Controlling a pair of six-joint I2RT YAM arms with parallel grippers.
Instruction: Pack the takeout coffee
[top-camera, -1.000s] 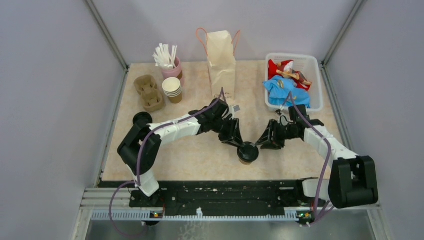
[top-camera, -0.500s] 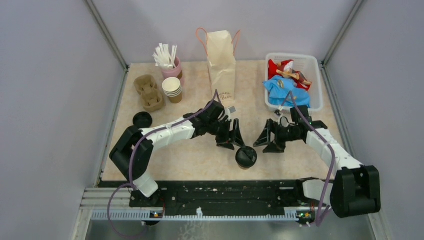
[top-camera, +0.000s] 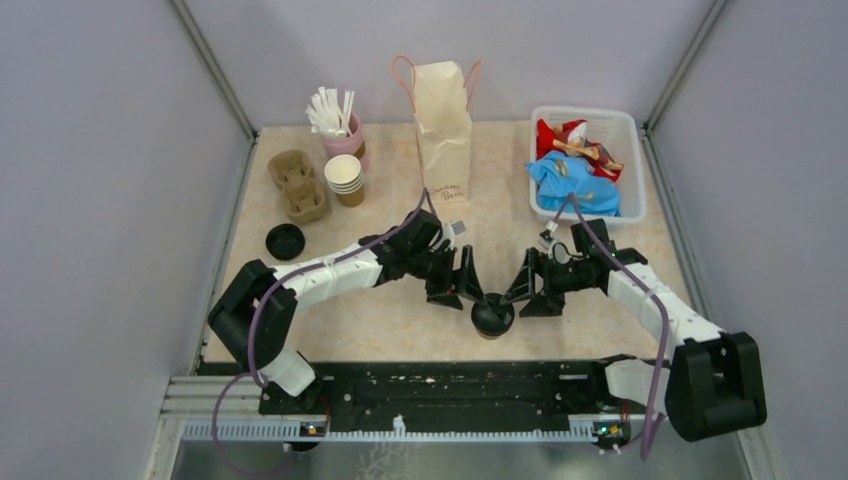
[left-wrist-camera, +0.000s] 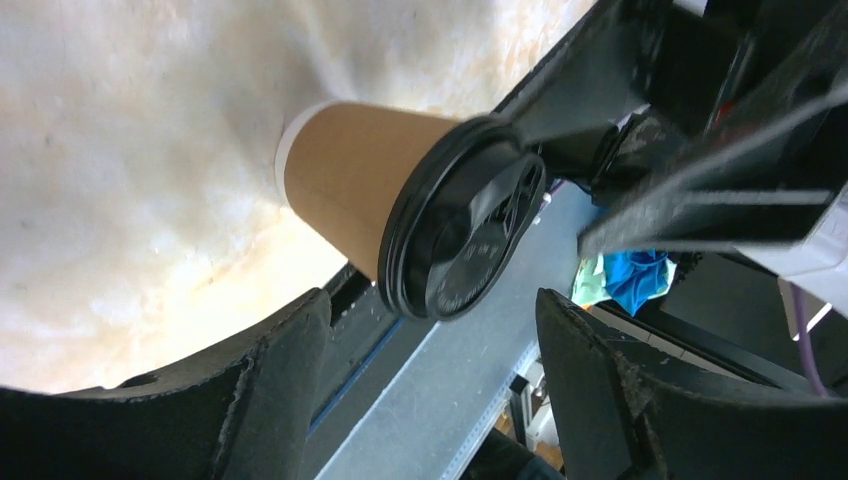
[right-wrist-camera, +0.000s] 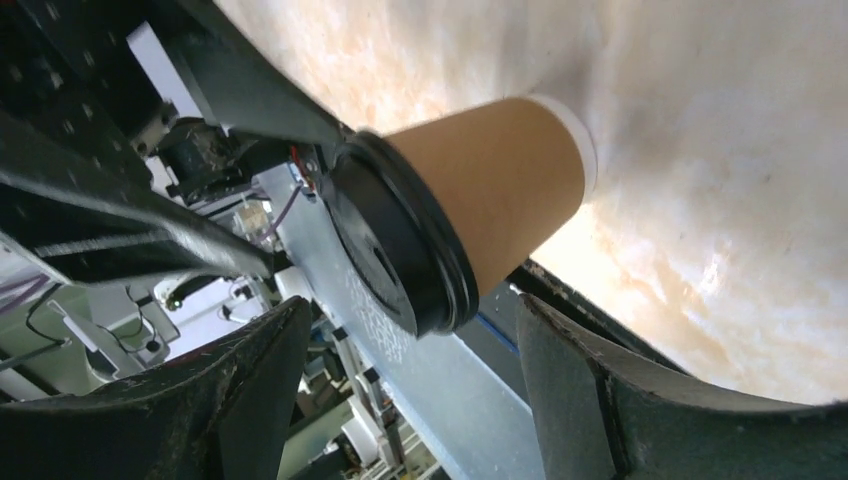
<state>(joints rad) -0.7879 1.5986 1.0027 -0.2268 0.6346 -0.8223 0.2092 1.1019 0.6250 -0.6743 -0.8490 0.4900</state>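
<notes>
Coffee cup (top-camera: 493, 316), lidded, stands upright near the front edge of the surface (top-camera: 400, 325), well apart from the bag (top-camera: 443, 120); left jaws and right jaws flank it, both spread apart, gripping nothing; probably bracketing it so either can lift it bagward.

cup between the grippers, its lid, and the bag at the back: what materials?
Cup: brown paper, matte, with a white band at the base.
Lid: black plastic by the look, slight sheen, moulded ridges and lettering.
Bag: pale paper, matte, creased folds; thin pinkish handles, maybe cord or twisted paper.
</notes>
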